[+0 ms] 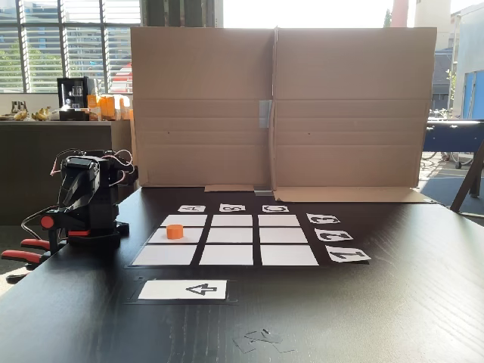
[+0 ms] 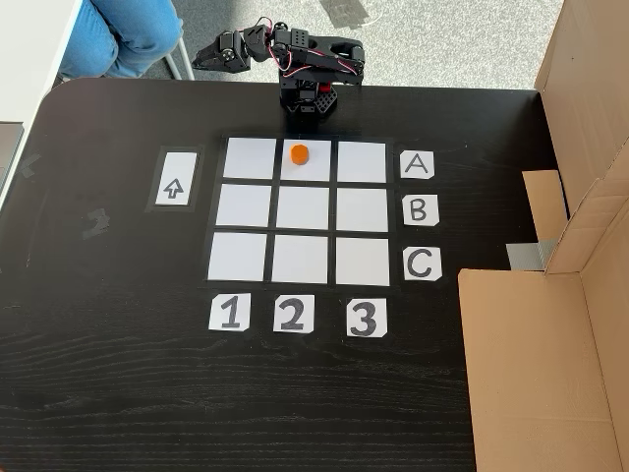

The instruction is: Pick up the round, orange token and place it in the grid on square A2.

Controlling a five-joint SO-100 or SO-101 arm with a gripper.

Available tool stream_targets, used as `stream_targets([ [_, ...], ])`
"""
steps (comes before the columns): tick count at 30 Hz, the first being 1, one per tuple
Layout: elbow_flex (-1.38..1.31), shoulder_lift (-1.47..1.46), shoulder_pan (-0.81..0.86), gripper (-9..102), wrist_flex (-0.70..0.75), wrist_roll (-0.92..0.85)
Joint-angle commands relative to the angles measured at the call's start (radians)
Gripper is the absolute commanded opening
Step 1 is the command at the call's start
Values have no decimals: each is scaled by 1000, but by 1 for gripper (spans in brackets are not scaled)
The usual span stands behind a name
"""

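Note:
The orange token [image 2: 299,153] stands upright on square A2 [image 2: 316,169], the cell of the grid [image 2: 303,208] in line with card A [image 2: 417,164] and card 2 [image 2: 293,314]. In the other fixed view the token [image 1: 175,231] sits on the left middle cell of the grid [image 1: 231,235]. The black arm [image 1: 85,198] is folded back behind the grid's A side. My gripper [image 2: 203,60] points away from the grid, well clear of the token. Its fingers meet in a single tip with nothing between them.
A white card with a black arrow [image 2: 174,189] lies beside the grid. A folded cardboard wall [image 1: 280,106] stands along the table's far edge. Red clamps [image 1: 26,253] hold the arm's base. A person's legs in blue jeans [image 2: 128,34] are beyond the gripper's tip.

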Motion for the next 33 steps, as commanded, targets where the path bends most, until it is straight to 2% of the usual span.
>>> stream_targets([
  [1,3,6,-2,0,14,-5],
  [11,3,8,46,0,6,0],
  [25,5,8,247,0,48,0],
  [33,5,8,232,0,48,-5],
])
